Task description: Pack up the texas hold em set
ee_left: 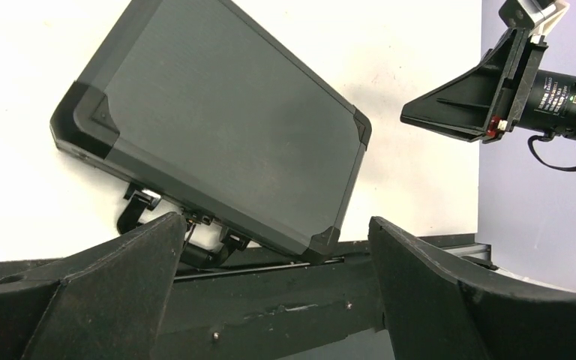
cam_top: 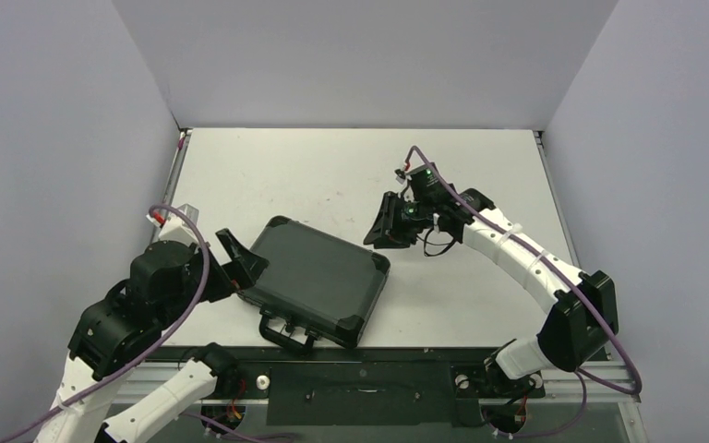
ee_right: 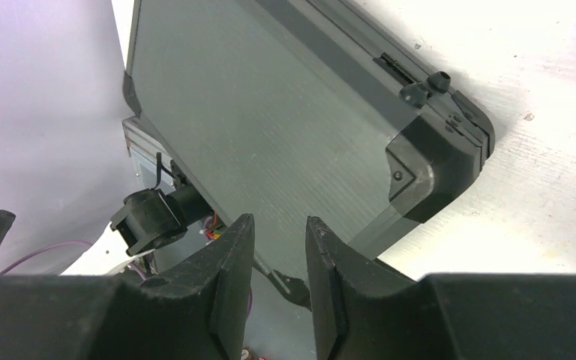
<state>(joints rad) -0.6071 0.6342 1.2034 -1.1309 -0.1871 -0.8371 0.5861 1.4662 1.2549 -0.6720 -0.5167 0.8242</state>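
The black hard case (cam_top: 318, 277) lies shut and flat on the white table, turned at an angle. Its handle (cam_top: 282, 332) and latches face the near edge. It also shows in the left wrist view (ee_left: 217, 127) and the right wrist view (ee_right: 270, 112). My left gripper (cam_top: 240, 258) is open and empty at the case's left corner; in its own view (ee_left: 274, 221) the fingers stand wide apart. My right gripper (cam_top: 376, 235) hovers just beyond the case's far right corner, empty, jaws a narrow gap apart (ee_right: 279, 221). The card box, chip rolls and triangle are out of view.
A black metal rail (cam_top: 360, 374) runs along the near table edge just below the case's handle. Grey walls close in the table on the left, back and right. The right arm (ee_left: 540, 97) shows in the left wrist view beyond the case.
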